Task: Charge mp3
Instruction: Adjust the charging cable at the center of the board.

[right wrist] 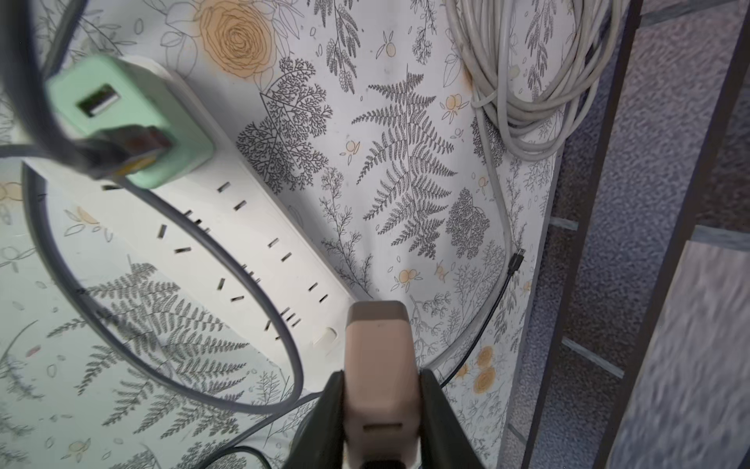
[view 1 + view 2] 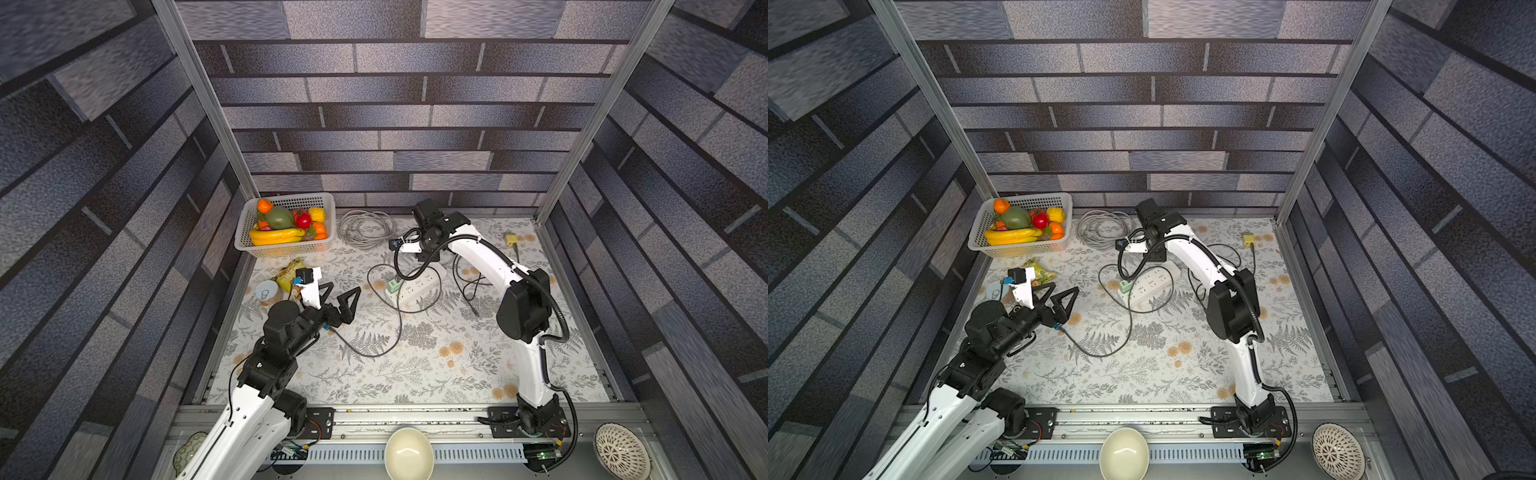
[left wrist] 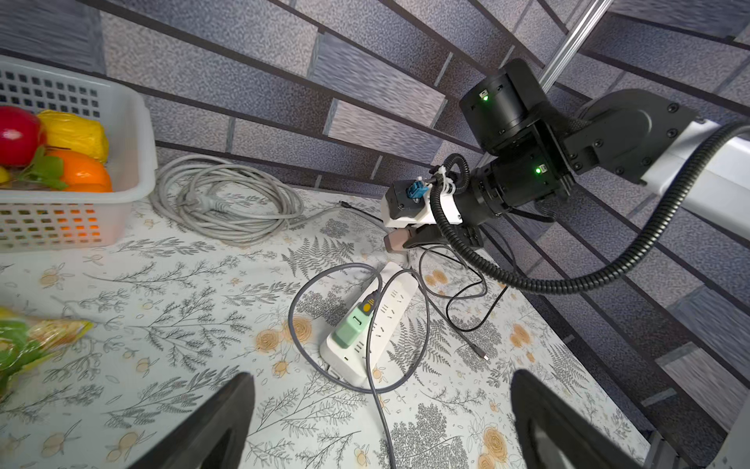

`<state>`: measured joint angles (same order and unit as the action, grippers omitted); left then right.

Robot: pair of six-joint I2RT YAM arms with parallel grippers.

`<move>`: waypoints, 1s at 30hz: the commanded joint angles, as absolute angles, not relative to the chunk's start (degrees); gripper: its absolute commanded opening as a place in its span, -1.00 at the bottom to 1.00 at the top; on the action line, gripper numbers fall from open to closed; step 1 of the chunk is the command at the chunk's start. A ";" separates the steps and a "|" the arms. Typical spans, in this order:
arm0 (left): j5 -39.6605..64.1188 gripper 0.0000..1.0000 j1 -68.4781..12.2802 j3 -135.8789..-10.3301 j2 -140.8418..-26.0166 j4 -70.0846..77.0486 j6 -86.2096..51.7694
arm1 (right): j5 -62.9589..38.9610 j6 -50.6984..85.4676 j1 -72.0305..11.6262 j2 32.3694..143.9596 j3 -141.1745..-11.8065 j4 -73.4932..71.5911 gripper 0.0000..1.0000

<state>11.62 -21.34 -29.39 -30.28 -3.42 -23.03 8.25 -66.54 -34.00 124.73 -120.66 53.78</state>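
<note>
A pinkish-beige charger is held in my right gripper, which is shut on its sides. It hangs just above the far end of the white power strip; from the left wrist view the charger pokes out under the right wrist. A green charger sits plugged into the strip, with a grey cable running from it in a loop. My left gripper is open wide above that cable, touching nothing.
A thin black cable lies loose beside the strip. A white basket of fruit, a coiled grey cord, a snack bag and a can fill the far left. A yellow plug lies far right.
</note>
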 commanded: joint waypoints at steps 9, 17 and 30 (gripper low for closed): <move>8.88 1.00 -23.93 -27.31 -30.55 -7.05 -23.99 | 4.50 -70.65 -35.23 129.20 -123.90 60.38 -1.00; 7.55 0.76 -28.08 -24.52 -33.26 -4.08 -24.74 | 5.36 -71.72 -36.47 129.17 -120.92 59.23 -1.00; 4.53 0.14 -44.41 -25.87 -59.52 6.08 -27.97 | 5.54 -68.74 -35.65 126.21 -120.75 58.74 -1.00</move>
<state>6.33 -42.87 -22.68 -52.97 3.55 -26.94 5.76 -69.87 -35.99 128.88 -121.10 57.87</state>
